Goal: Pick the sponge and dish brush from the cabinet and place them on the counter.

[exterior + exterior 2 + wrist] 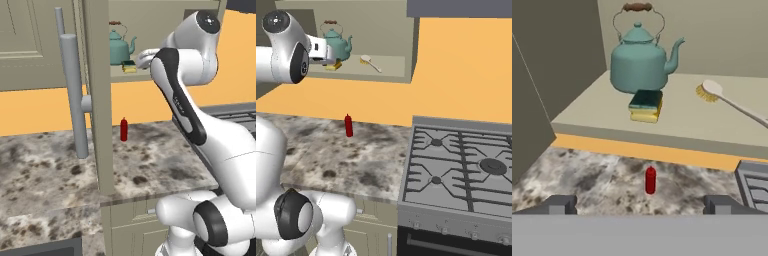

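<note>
Sponge (646, 105) is sitting on the cabinet (677, 122) shelf, near the front edge, right in front of the teal kettle (641, 62); dish brush (732, 102) is lying further along the same shelf, apart from both. Arm is lining up on the sponge first, I'd say. To do it well: keep centring on the block, come in level over the shelf lip, and straddle the short sides so the fingertips are clearing the kettle behind it. Gripper (641, 204) is standing fully wide, holding and touching nothing, hanging short of the shelf over the counter (587, 175), with the red bottle (650, 180) below it.
</note>
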You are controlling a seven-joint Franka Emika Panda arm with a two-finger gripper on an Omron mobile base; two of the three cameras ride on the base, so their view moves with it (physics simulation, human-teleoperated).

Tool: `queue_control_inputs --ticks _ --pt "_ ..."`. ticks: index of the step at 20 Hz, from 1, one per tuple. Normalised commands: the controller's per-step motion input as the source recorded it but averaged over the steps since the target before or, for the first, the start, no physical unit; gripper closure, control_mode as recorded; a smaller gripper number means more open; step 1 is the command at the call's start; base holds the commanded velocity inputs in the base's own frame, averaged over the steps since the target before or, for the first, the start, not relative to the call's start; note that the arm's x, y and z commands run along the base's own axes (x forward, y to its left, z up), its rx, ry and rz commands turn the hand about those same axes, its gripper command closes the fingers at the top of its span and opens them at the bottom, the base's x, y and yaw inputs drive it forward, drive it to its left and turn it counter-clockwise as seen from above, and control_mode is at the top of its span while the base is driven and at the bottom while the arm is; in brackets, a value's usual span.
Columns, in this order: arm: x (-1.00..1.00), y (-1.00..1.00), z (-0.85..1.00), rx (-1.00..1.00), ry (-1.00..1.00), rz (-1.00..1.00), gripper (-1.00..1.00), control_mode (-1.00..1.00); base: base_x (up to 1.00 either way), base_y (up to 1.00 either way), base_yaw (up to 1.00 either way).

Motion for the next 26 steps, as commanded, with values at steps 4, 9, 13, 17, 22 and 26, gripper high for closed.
queue_control_inputs --ticks 4,9,13,17,22,26 --pt "0.30 0.09 -0.08 0.00 -0.01 0.03 -1.00 -1.00 0.00 0.00 0.00" --pt "0.29 0.06 0.00 0.00 -0.01 0.02 -1.00 -1.00 0.00 0.00 0.00" --pt "0.31 0.00 0.00 0.00 -0.02 0.01 -1.00 -1.00 0.00 0.00 0.00" --pt "0.25 0.00 0.00 0.00 0.00 0.00 -1.00 -1.00 0.00 0.00 0.00" --pt "0.25 0.00 0.00 0.00 0.00 0.00 -1.00 -1.00 0.00 0.00 0.00" --pt "0.27 0.00 0.00 0.00 0.00 0.00 -1.00 -1.00 0.00 0.00 0.00"
